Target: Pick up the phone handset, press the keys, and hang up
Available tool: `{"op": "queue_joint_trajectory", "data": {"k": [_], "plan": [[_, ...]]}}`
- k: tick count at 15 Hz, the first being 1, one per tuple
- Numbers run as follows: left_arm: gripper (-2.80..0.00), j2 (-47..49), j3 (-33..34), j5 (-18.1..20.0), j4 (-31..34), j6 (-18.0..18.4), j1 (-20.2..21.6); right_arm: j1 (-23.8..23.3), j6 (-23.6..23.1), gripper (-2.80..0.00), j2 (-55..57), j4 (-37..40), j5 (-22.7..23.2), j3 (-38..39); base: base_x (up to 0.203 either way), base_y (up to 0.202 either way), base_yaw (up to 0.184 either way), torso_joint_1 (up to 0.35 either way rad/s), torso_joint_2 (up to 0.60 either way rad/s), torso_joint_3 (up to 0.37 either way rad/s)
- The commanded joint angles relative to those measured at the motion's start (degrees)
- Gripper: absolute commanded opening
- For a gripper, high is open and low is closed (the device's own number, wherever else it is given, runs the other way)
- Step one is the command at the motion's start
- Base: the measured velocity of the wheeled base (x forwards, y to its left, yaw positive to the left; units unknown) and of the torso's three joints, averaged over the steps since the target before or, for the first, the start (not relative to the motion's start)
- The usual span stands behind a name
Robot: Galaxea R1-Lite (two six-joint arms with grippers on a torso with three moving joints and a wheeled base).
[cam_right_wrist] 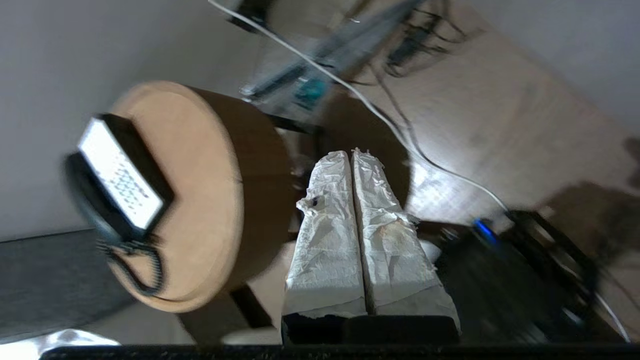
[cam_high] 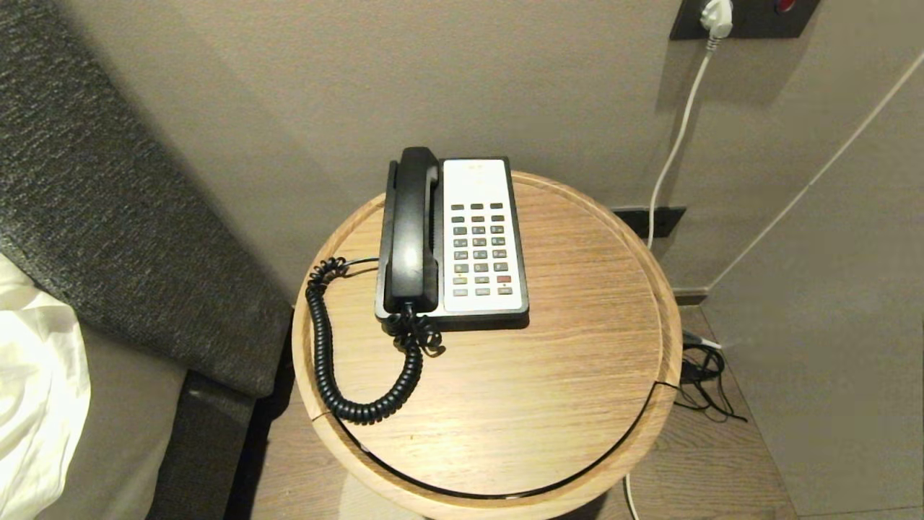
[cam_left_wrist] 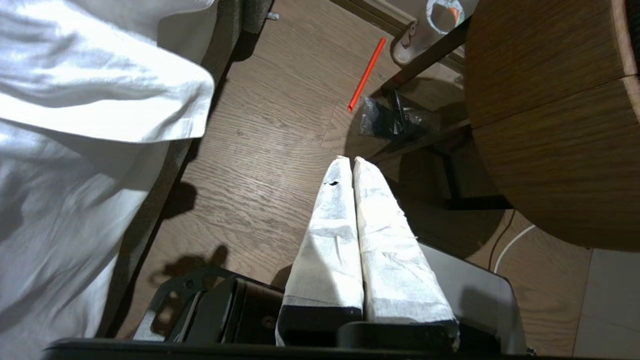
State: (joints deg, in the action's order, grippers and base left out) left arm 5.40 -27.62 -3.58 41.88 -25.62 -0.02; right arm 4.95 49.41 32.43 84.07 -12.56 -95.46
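The black phone handset point(cam_high: 410, 230) lies in its cradle on the left side of the phone base, its coiled cord point(cam_high: 339, 354) looping over the round wooden table point(cam_high: 563, 375). The keys point(cam_high: 480, 249) sit in the white faceplate beside it. In the right wrist view the handset point(cam_right_wrist: 85, 200) and keys point(cam_right_wrist: 125, 187) show off to the side, far from the gripper. My left gripper point(cam_left_wrist: 349, 159) hangs shut over the wood floor beside the table, holding nothing. My right gripper point(cam_right_wrist: 350, 151) is shut and empty, low beside the table's side wall. Neither arm shows in the head view.
A bed with white linen point(cam_high: 36, 390) and a grey padded headboard point(cam_high: 108, 217) stands left of the table. A white cable point(cam_high: 675, 144) runs from a wall plug down behind the table, and tangled black leads point(cam_high: 704, 375) lie on the floor at the right. A red stick point(cam_left_wrist: 366, 74) lies on the floor between the bed and the table.
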Motion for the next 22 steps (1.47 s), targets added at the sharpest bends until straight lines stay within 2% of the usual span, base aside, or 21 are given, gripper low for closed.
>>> {"op": "queue_joint_trajectory", "data": {"k": [1, 3, 5, 8, 9, 11, 13, 15, 17, 18, 20, 22], "plan": [[-2.80, -2.5, 1.1, -0.1, 0.2, -0.1, 0.0, -1.8, -0.1, -2.80, -11.2, 2.5, 0.2, 5.3, 0.000, 0.000, 0.000, 0.000, 0.00, 0.000], [-2.80, -3.5, 2.0, -0.1, 0.2, 0.9, 0.0, -3.8, -1.4, -2.80, -15.9, 3.4, 0.4, 9.7, 0.000, 0.000, 0.000, 0.000, 0.00, 0.000], [-2.80, -4.2, 2.9, -0.2, 0.2, 1.6, 0.0, -6.7, -5.1, -2.80, -19.6, 3.6, 1.6, 12.4, 0.000, 0.000, 0.000, 0.000, 0.00, 0.000], [-2.80, -5.3, 6.1, -0.1, -1.1, 5.2, 0.0, -6.1, -8.1, -2.80, -22.8, 3.5, 3.0, 19.0, 0.000, 0.000, 0.000, 0.000, 0.00, 0.000], [-2.80, -5.3, 7.1, 0.5, -3.2, 6.0, 0.0, -5.9, -11.4, -2.80, -25.1, 2.1, 3.9, 23.5, 0.000, 0.000, 0.000, 0.000, 0.00, 0.000], [-2.80, -5.3, 11.5, 2.2, -11.7, 9.0, 0.0, -5.6, -19.4, -2.80, -28.9, -4.5, 6.5, 34.5, 0.000, 0.000, 0.000, 0.000, 0.00, 0.000], [-2.80, -5.3, 17.8, 2.7, -24.0, 14.0, 0.0, -5.4, -23.3, -2.80, -30.0, -16.1, 9.8, 46.0, 0.000, 0.000, 0.000, 0.000, 0.00, 0.000], [-2.80, -5.3, 22.9, 2.2, -32.6, 20.0, 0.0, -5.4, -26.6, -2.80, -30.4, -34.9, 10.7, 60.1, 0.000, 0.000, 0.000, 0.000, 0.00, 0.000], [-2.80, -5.2, 23.2, 1.9, -33.5, 21.7, 0.0, -5.3, -31.2, -2.80, -30.6, -55.3, 10.3, 75.6, 0.000, 0.000, 0.000, 0.000, 0.00, 0.000], [-2.80, -5.3, 23.3, 2.1, -33.4, 23.3, 0.0, -5.3, -33.4, -2.80, -30.7, -63.1, 10.4, 81.8, 0.000, 0.000, 0.000, 0.000, 0.00, 0.000], [-2.80, -5.3, 24.2, 2.8, -33.6, 24.3, -0.1, -5.3, -40.0, -2.80, -30.8, -76.4, 10.8, 91.2, 0.000, 0.000, 0.000, 0.000, 0.00, 0.000], [-2.80, -5.3, 24.2, 2.9, -33.5, 25.9, 0.0, -5.3, -48.3, -2.80, -30.8, -84.2, 11.7, 95.3, 0.000, 0.000, 0.000, 0.000, 0.00, 0.000]]}}
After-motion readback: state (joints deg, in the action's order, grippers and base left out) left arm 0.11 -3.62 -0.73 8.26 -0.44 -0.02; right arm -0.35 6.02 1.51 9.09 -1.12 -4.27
